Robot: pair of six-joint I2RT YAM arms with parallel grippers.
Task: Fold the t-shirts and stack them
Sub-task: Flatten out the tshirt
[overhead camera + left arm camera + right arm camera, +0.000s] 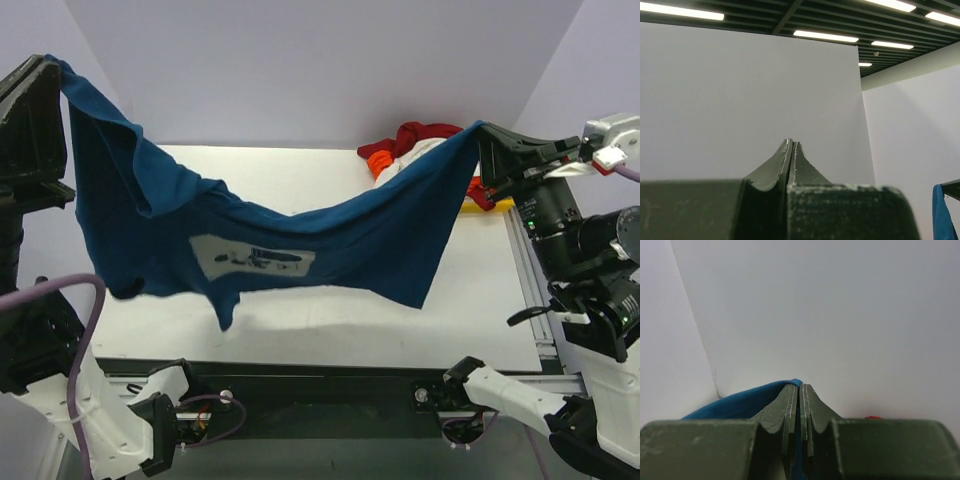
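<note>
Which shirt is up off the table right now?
The dark blue t-shirt with the pale print, strung between the left pincer and right pincer. The red, orange and white ones lie heaped far right on the table.

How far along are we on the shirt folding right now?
Done: nothing looks folded or stacked yet. In hand: the blue t-shirt hangs stretched above the table between the left claw and the right claw, both shut on it. Left: fold it, then the red, orange and white shirts heaped at the far right.
</note>
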